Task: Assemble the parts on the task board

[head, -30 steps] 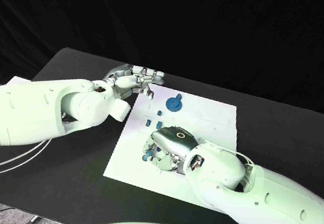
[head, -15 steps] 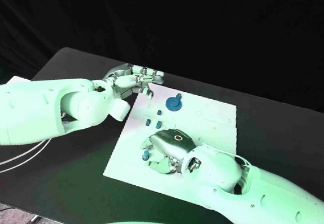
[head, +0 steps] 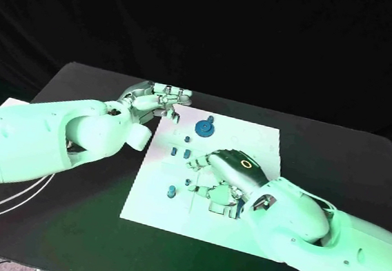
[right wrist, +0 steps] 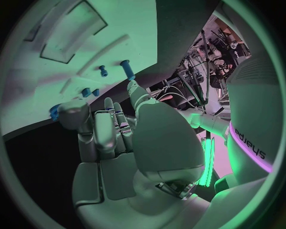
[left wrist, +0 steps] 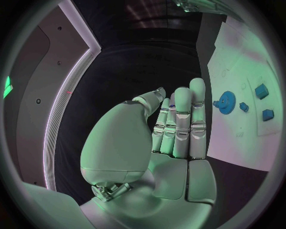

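White flat task board (head: 256, 141) mid-table | blue toothed gear (head: 203, 130) near its far edge | left hand (head: 157, 96) beside board, fingers straight, pressed together, holding nothing | right hand (head: 225, 175) over board centre, grip unclear

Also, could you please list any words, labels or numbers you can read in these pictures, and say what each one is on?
"sharpa": on the white casing of the robot's arm, running sideways in the right wrist view.
The task board bears no readable text.
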Robot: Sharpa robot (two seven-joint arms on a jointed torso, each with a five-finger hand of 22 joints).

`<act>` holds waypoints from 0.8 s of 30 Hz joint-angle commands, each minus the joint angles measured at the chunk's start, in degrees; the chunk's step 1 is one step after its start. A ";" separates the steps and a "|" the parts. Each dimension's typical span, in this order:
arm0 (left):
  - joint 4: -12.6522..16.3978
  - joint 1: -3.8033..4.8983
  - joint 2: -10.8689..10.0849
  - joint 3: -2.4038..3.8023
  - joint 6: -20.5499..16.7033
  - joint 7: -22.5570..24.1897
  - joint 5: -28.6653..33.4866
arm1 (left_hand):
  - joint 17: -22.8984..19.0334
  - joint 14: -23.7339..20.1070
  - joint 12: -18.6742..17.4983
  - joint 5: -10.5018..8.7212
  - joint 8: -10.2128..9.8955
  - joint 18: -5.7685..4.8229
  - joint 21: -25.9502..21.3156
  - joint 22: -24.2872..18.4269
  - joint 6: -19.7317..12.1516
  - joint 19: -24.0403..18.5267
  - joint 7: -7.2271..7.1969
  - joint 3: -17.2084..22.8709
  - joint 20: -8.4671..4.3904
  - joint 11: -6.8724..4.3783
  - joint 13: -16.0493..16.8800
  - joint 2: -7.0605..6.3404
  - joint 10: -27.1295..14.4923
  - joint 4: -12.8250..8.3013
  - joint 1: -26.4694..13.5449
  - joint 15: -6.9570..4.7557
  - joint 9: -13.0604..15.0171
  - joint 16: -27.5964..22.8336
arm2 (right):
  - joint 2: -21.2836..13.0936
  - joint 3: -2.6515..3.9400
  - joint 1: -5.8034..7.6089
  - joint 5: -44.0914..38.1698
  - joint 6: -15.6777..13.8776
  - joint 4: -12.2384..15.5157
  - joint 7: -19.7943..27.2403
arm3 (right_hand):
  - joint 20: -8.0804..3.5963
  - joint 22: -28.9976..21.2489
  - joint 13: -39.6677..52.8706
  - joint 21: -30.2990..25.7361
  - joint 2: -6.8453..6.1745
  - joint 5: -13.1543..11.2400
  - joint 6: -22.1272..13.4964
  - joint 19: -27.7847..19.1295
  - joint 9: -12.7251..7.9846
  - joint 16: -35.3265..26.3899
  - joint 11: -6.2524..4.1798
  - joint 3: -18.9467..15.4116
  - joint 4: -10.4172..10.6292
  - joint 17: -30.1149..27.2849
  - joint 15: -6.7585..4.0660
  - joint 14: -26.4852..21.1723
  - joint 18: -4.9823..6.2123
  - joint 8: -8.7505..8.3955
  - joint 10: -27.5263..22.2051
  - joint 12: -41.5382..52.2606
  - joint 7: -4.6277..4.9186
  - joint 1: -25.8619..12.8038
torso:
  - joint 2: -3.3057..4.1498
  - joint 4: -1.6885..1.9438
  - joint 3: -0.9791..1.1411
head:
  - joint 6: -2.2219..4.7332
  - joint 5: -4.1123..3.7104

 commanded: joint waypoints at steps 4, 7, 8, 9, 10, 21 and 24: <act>0.51 0.02 -0.56 -0.03 0.95 -0.05 -0.25 | -0.05 -0.44 0.28 -0.20 0.15 0.65 -0.31 -0.05 -0.33 -0.31 -0.03 -0.16 -0.12 0.01 0.08 0.31 -0.57 -0.29 0.14 -0.04 -0.04 -0.19 | -9.29 0.80 0.70 14.30 -6.05 3.98 -1.81 | -1.50 6.93 3.05 4.83 1.29 2.36 2.40 2.95 0.34 4.27 -2.82 -0.19 1.47 4.92 -2.31 2.66 -0.69 0.94 13.84 6.90 -1.66 -0.53 | -0.44 -1.04 -0.25 | 0.80 -3.38; 1.05 0.01 -1.28 -0.07 0.87 0.01 -0.30 | -0.05 -0.44 0.28 -0.20 0.15 0.65 -0.31 -0.05 -0.33 -0.31 -0.03 -0.16 -0.12 0.01 0.08 0.31 -0.57 -0.29 0.14 -0.04 -0.04 -0.19 | -13.05 0.92 0.62 15.35 -6.50 5.24 -3.95 | -3.15 8.50 7.55 6.10 0.31 4.41 3.51 3.72 0.55 5.06 -4.41 -2.47 3.68 5.57 -3.74 2.88 -0.98 1.59 18.99 12.39 -3.18 -3.54 | -0.39 -1.95 -0.16 | 1.12 -4.04; 1.14 0.01 -1.43 -0.08 0.82 0.02 -0.31 | -0.05 -0.44 0.28 -0.20 0.15 0.65 -0.31 -0.05 -0.33 -0.31 -0.03 -0.16 -0.12 0.01 0.08 0.31 -0.57 -0.29 0.14 -0.04 -0.04 -0.19 | -13.89 0.94 0.51 15.77 -6.25 5.50 -4.63 | -3.52 8.93 9.31 6.42 0.20 5.16 3.83 3.88 0.62 5.28 -4.64 -3.16 4.24 5.75 -3.98 2.93 -1.07 1.83 19.12 14.04 -3.49 -4.08 | -0.40 -2.11 -0.14 | 1.15 -4.13; 1.24 0.01 -1.62 -0.09 0.76 0.02 -0.32 | -0.05 -0.44 0.28 -0.20 0.15 0.65 -0.31 -0.05 -0.33 -0.31 -0.03 -0.16 -0.12 0.01 0.08 0.31 -0.57 -0.29 0.14 -0.04 -0.04 -0.19 | -15.02 0.94 0.29 16.46 -5.73 5.82 -5.64 | -4.12 9.62 12.41 6.94 0.26 6.17 4.17 4.13 0.73 5.71 -5.00 -4.14 5.08 6.12 -4.34 3.00 -1.17 2.15 18.43 16.64 -3.96 -4.58 | -0.46 -2.38 -0.10 | 1.16 -4.41; 1.29 0.01 -1.71 -0.12 0.74 0.02 -0.33 | -0.05 -0.44 0.28 -0.20 0.15 0.65 -0.31 -0.05 -0.33 -0.31 -0.03 -0.16 -0.12 0.01 0.08 0.31 -0.57 -0.29 0.14 -0.04 -0.04 -0.19 | -15.72 0.94 0.13 16.96 -5.34 5.99 -6.33 | -4.12 10.31 14.46 7.37 0.50 6.39 4.60 4.31 0.87 6.09 -5.05 -4.88 6.18 6.58 -4.39 3.07 -1.35 2.49 18.49 18.47 -3.87 -5.85 | -0.50 -2.60 -0.06 | 1.19 -4.76; 1.52 -0.02 -1.76 -0.53 0.78 0.20 -0.36 | -0.09 -0.47 0.34 -0.22 0.16 0.64 -0.35 -0.07 -0.41 -0.31 0.00 -0.27 -0.10 0.04 0.07 0.25 -0.68 -0.31 0.07 -0.01 -0.04 -0.18 | -19.31 0.63 -1.53 13.92 1.34 6.66 -15.72 | -4.60 16.53 53.42 11.41 2.93 11.02 5.22 5.81 4.09 11.34 -5.79 -14.00 9.91 13.04 -5.05 3.89 -2.40 6.41 20.38 50.73 -4.87 -10.75 | -0.98 -3.49 -0.03 | 1.21 -6.10; 1.48 -0.02 -1.66 -0.58 0.62 0.44 -0.36 | -0.10 -0.48 0.36 -0.21 0.17 0.64 -0.37 -0.08 -0.42 -0.31 0.01 -0.28 -0.10 0.04 0.07 0.27 -0.70 -0.32 0.06 -0.01 -0.04 -0.18 | -18.57 0.54 -2.00 13.11 2.59 6.45 -16.97 | -4.62 16.85 57.27 11.63 3.68 10.89 4.79 5.81 4.66 11.76 -5.77 -15.39 10.05 13.53 -4.92 3.89 -2.41 6.90 20.60 53.68 -4.85 -10.95 | -1.02 -3.32 -0.09 | 1.07 -6.16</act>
